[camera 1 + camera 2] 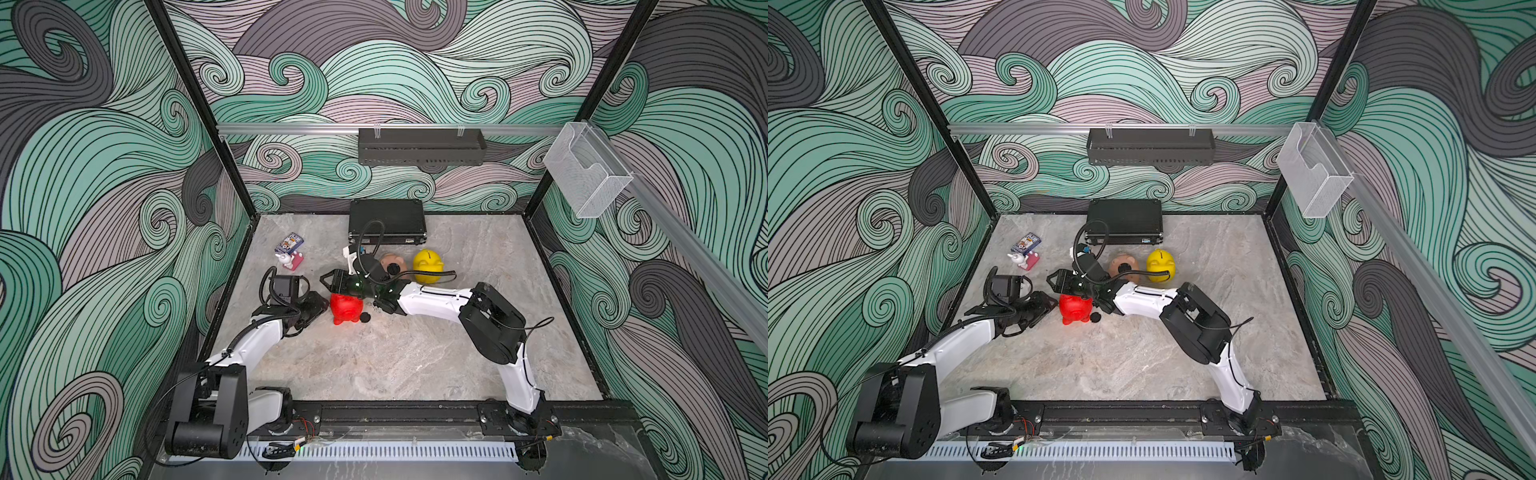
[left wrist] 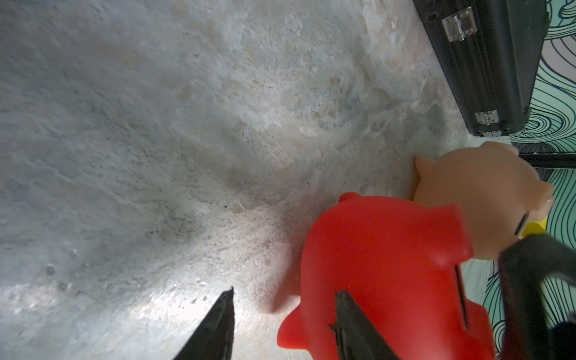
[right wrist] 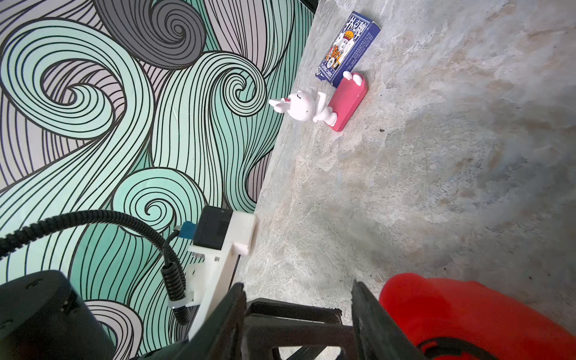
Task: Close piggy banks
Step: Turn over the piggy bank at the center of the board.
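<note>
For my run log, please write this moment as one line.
left hand: open, beside red pig | right hand: open | black plug: on table

Robot lab test cell: swirl-printed walls (image 1: 374, 62), aluminium rail (image 1: 291, 129), stone-look tabletop (image 1: 395, 353).

The yellow piggy bank (image 1: 428, 267) stands upright, slot up, just before the black case (image 1: 386, 226)'s right end, with the peach-pink piggy bank (image 1: 394, 260) beside it, partly hidden, and the glossy red piggy bank (image 1: 347, 308) farther from the case.
</note>
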You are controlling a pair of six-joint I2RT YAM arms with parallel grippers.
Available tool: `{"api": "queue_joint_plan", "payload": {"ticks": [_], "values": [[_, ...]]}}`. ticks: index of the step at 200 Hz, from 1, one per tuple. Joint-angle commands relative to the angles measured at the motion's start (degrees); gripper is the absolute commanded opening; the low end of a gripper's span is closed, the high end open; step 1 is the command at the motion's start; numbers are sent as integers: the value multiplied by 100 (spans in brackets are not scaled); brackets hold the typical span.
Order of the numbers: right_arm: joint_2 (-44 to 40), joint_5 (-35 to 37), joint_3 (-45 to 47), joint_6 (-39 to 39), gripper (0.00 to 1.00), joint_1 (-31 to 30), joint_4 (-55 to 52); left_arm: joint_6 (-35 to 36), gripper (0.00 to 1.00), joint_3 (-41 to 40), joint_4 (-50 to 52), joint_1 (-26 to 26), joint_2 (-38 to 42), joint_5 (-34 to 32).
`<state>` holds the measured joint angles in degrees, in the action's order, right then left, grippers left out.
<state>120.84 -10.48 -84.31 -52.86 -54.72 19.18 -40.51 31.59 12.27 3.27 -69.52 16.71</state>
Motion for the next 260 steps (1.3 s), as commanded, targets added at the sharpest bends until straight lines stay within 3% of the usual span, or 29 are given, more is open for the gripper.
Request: {"api": "queue_joint_plan", "payload": {"ticks": [1,58,116,154,171,214,260], "values": [[-178,-74,-185,173,56,-60,-100,35,52,5,287,34,171,-279],[-541,51,-331,873,56,-142,-564,27,53,174,700,25,601,-434],[-1676,578,156,2090,58,-162,-1347,52,55,541,1091,25,1269,-475],[-2562,981,860,3277,61,-123,-1861,218,55,837,1121,25,1316,26],[-2809,741,1082,3536,61,54,-2048,204,55,924,1243,34,1298,298],[-2785,393,1015,3931,60,346,-2617,225,56,682,1192,82,1433,623],[-2033,370,170,4055,55,559,-3244,268,58,443,979,173,1422,627]]}}
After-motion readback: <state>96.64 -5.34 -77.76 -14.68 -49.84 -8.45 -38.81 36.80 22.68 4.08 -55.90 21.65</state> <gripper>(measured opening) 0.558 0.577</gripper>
